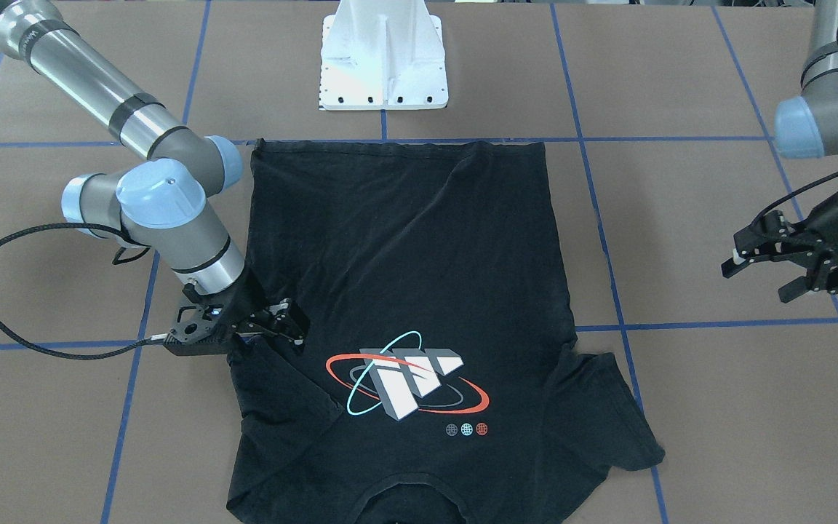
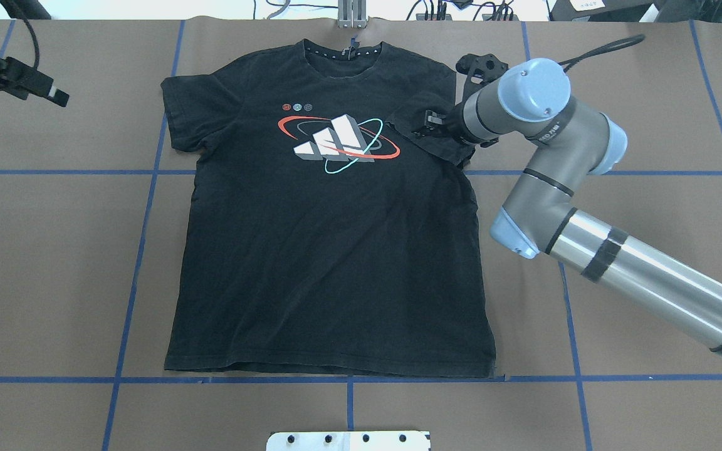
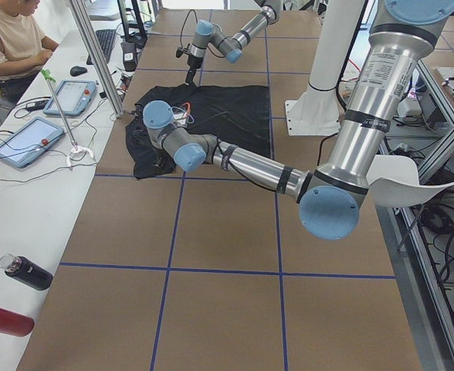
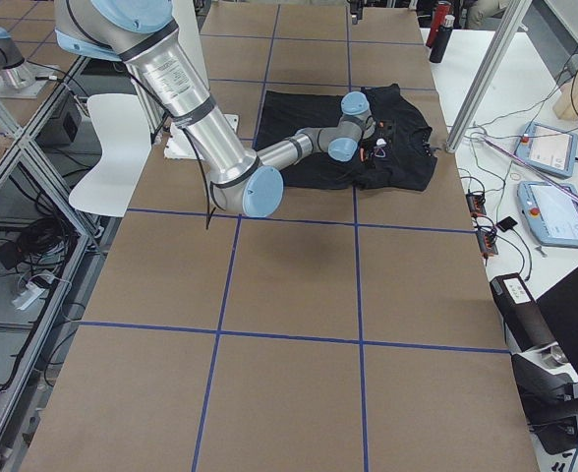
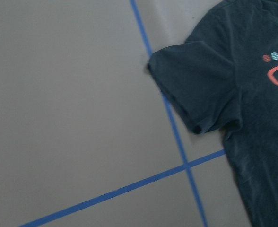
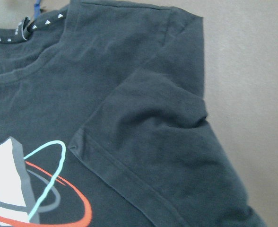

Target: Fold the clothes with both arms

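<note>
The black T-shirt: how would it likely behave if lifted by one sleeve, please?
Probably floppy: the T-shirt lies flat with soft creases, and one sleeve is folded onto the chest. Likely light, as the cloth looks thin, so it should sag and drag rather than hold shape.

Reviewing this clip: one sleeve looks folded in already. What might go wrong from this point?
The right end effector sits low at the folded-in right sleeve; whether it grips is unclear. If cloth snags as it lifts, the sleeve may flip back out or tug the T-shirt askew. The left end effector hangs open off the shirt, the left sleeve flat, so the fold may end lopsided.
</note>
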Controlling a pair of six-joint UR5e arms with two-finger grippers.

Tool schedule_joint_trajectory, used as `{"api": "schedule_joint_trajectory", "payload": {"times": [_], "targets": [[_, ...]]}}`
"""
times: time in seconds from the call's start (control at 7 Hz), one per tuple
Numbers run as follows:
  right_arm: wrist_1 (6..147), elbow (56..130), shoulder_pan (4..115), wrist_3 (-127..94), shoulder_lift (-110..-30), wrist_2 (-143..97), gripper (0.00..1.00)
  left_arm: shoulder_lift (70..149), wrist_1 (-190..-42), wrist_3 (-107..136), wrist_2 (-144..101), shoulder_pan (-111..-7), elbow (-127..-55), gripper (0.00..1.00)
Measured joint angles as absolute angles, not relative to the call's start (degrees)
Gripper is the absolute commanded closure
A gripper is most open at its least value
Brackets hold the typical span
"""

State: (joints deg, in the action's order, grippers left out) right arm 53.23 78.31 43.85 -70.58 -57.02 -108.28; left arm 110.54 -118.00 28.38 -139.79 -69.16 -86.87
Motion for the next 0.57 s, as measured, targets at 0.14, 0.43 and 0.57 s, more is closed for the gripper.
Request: {"api": "schedule_joint_trajectory", "payload": {"times": [0.14, 0.43, 0.57], "targets": [[53.64, 82.60, 44.80, -69.18, -61.35, -110.07, 0.00, 113.86, -121.58, 29.42, -136.68, -67.16, -82.18, 0.01], [53.57, 89.74, 46.14, -68.19, -69.19, -111.95, 0.00, 120.47, -134.96, 30.62, -130.01, -63.82, -67.58, 0.05], [53.44, 92.36, 46.63, -67.31, -72.15, -112.17, 0.00, 123.51, -140.97, 31.35, -126.77, -62.86, -60.69, 0.10]]}}
